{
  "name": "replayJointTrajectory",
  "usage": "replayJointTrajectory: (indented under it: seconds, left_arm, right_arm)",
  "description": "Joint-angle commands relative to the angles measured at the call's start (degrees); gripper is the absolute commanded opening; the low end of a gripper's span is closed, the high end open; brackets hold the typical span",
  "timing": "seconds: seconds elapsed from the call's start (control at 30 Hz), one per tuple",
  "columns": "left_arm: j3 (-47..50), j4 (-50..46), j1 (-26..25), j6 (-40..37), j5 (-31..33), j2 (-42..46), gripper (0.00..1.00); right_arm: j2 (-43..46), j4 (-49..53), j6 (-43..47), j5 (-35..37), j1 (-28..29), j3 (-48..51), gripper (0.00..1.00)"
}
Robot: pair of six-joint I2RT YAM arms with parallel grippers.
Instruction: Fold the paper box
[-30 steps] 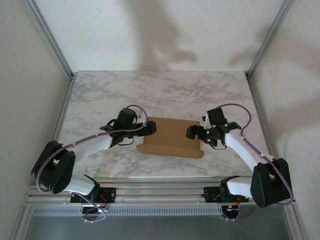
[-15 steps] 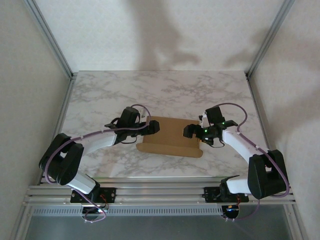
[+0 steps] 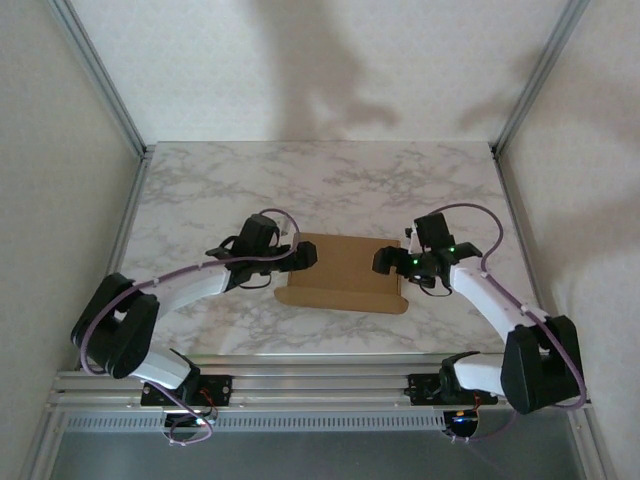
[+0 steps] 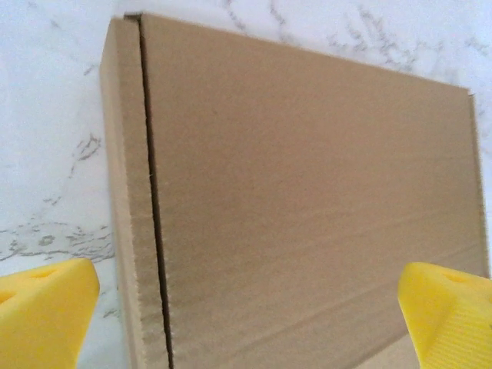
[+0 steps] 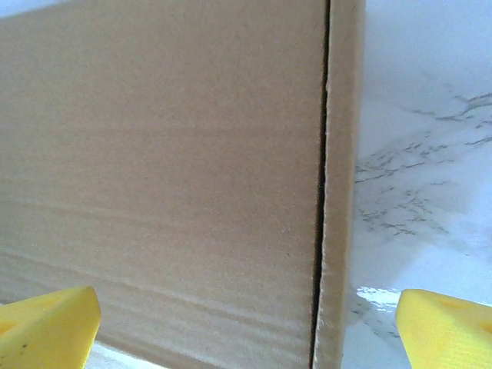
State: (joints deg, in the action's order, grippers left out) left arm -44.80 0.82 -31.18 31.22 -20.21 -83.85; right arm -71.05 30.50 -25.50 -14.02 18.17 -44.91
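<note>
Top external — paper box lid down, front flap untucked, flat on table.

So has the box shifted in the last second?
No, the box keeps the same spot relative to the near edge of the table.

The paper box is plain brown cardboard, its lid down but the front flap sticking out untucked. It lies flat on the marble table, slightly toward 6 o'clock from the table's middle, with its long sides running from 9 to 3 o'clock. The top panel is smooth and unmarked. At the 9 o'clock and 3 o'clock ends, a thin dark slit separates the top panel from a narrow side strip.
</note>
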Motion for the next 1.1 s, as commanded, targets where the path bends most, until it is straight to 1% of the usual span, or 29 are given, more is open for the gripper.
replayJointTrajectory:
  seconds: [0.0, 0.13, 0.3, 0.4, 0.5, 0.67, 0.8, 1.07]
  left_arm:
    - [-1.44, 0.55, 0.48, -2.26, -2.72, 3.05, 0.99]
    - [-4.65, 1.43, 1.73, -4.35, -6.42, 0.45, 0.99]
    - [-7.32, 6.65, 5.00, -4.29, -13.00, -5.65, 0.99]
    - [-9.75, 7.79, 5.68, -5.34, -16.33, -9.31, 0.99]
    - [-12.28, 7.18, 5.69, -6.08, -17.53, -12.29, 0.99]
    - [-14.40, 5.87, 5.69, -6.87, -17.59, -15.68, 0.99]
    - [-14.11, 4.68, 5.69, -7.40, -16.37, -17.15, 0.99]
    - [-11.02, 6.43, 5.65, -6.44, -16.33, -19.64, 0.99]
  right_arm:
    - [2.81, 0.20, 0.33, -2.74, -0.23, -1.26, 0.99]
    - [2.65, -3.17, -0.15, -8.73, -1.22, -0.97, 0.99]
    - [1.83, -7.67, -0.93, -15.52, -3.54, -0.02, 0.99]
    - [1.07, -9.92, -0.91, -20.10, -4.91, 0.76, 0.99]
    - [-0.62, -9.61, -0.76, -20.40, -5.58, 0.86, 0.99]
    - [-4.45, -10.53, -2.02, -20.61, -7.20, 2.36, 0.99]
    - [-6.86, -11.15, -2.69, -20.07, -7.53, 3.66, 0.99]
    - [-9.39, -11.04, -2.90, -18.82, -7.54, 5.08, 0.99]
